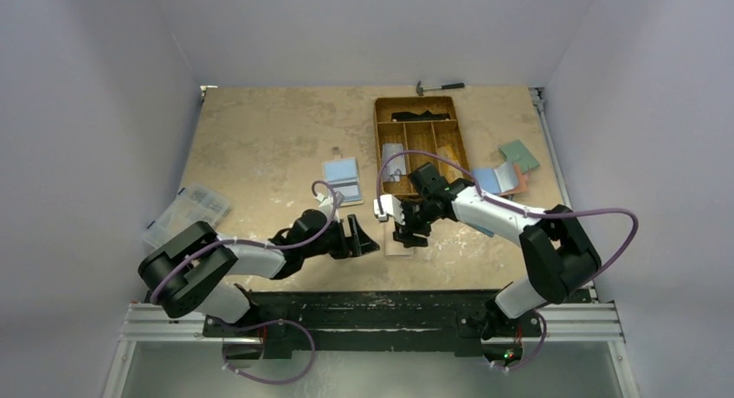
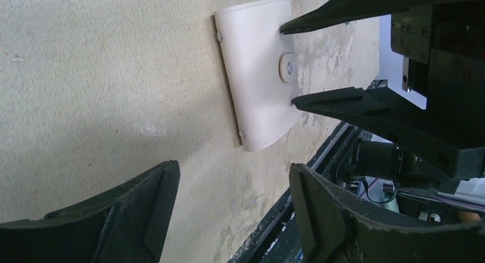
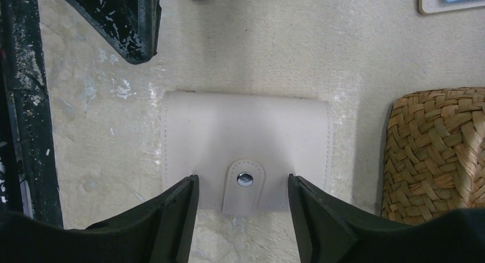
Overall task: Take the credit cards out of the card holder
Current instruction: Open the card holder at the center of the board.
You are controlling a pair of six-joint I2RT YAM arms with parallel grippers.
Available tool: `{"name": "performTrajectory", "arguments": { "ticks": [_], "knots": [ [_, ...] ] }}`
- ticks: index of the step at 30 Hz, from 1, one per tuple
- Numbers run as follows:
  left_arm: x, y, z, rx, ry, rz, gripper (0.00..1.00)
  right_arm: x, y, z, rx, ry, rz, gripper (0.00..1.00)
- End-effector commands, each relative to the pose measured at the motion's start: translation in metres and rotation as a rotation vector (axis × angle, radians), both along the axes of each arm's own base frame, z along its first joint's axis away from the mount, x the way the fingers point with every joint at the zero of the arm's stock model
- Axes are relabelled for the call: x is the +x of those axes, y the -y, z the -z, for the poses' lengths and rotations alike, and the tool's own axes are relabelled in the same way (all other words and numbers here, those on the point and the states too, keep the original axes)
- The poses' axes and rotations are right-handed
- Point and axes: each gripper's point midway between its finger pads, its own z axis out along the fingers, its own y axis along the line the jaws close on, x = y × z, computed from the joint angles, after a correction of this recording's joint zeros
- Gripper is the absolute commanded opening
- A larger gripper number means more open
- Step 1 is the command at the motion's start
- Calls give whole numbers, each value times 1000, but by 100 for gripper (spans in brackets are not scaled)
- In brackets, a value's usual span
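Bench (image 1: 260, 147): card holder (image 3: 246, 143) lies shut, centre, by the near edge. Right gripper (image 3: 241, 186) jaws apart, straddling snap tab (image 3: 245, 194). Left gripper (image 2: 233, 171) jaws apart, just left. Risk: a tab-only pinch may drag the holder unopened.

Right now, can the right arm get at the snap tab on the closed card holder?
Likely yes: the right gripper is open astride the snap tab of the card holder, nothing between. The left gripper hangs off to one side.
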Motion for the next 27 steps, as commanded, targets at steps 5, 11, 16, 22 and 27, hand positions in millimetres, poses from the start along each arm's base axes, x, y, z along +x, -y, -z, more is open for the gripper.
{"name": "performTrajectory", "arguments": {
  "ticks": [5,11,16,22,27],
  "knots": [
    [9,11,13,24,-38,-56,72,7,-3,10,-43,6,40,56],
    [8,15,28,53,-87,-72,70,6,-1,19,-87,5,35,39],
    [8,13,36,68,-111,-93,69,6,-1,17,-89,5,34,24],
    [7,9,40,78,-120,-109,69,3,-9,5,-39,-11,14,5],
    [7,7,40,81,-119,-117,69,-6,-16,-18,76,-55,-30,0]
  ]
}}
